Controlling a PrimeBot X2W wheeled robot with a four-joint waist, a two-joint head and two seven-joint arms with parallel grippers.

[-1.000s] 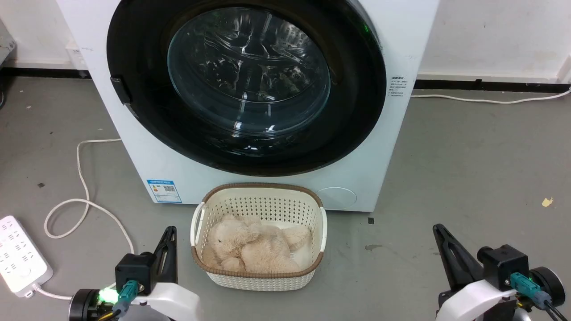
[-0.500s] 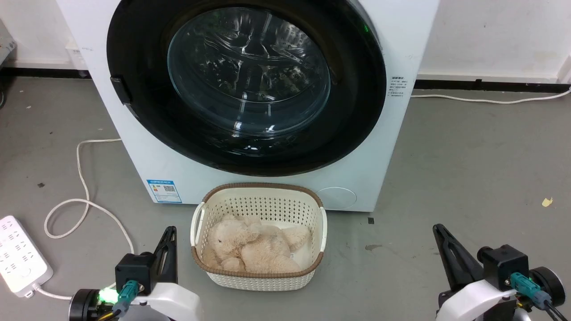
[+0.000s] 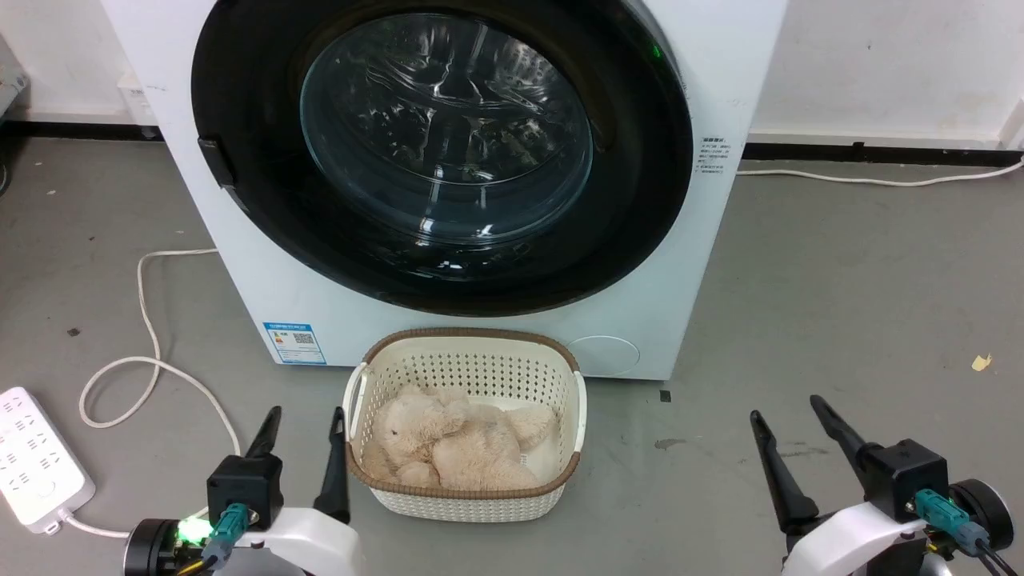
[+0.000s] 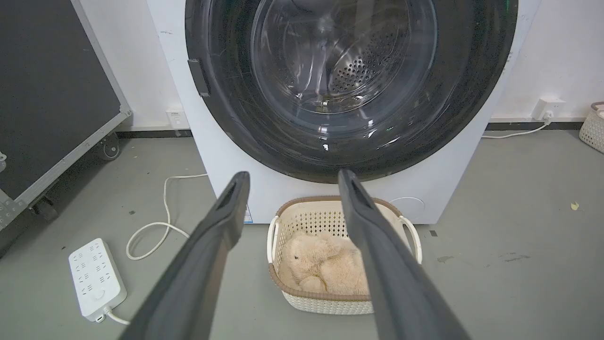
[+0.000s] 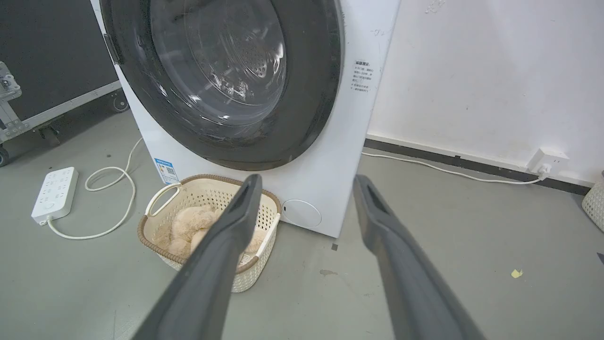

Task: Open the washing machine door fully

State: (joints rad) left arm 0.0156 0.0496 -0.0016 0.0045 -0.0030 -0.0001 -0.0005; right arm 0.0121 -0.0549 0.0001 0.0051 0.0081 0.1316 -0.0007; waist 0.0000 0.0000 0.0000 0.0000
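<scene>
**A:** What's different from a second ago?

**B:** Entry one: left gripper [image 3: 306, 412], low down beside the basket. Its fingers were pressed together; now they are spread, with nothing between them. Entry two: right gripper [image 3: 786, 408], low on the far side over bare floor. Same change: fingers parted, empty.

**A:** And the door?

**B:** Entry three: washing machine door [image 3: 444, 136]. Round, with a glossy black rim and a clear glass centre. It is shut flush against the machine's white front, well apart from both grippers, and neither touches it. There is a small dark tab [image 3: 216, 160] on its left edge, likely the place to pull.

**A:** So where does the job stand?

**B:** Not begun, I'd say. Parted fingers look like getting ready to grasp. The whole reach to the door is yet to come.

**A:** The floor and the room?

**B:**
- Grey floor [image 3: 840, 320]: smooth, with a few specks and one stain.
- Basket [image 3: 468, 332]: just before the machine, below the door, with a plush toy [image 3: 456, 444] inside.
- Power strip [image 3: 36, 456]: near the left gripper, its white cable [image 3: 148, 320] looped on the floor.
- White wall [image 3: 880, 64] behind, with a wall socket [image 5: 547, 160] low on it.
- Black wheeled case [image 4: 47, 94]: off to the left.
</scene>
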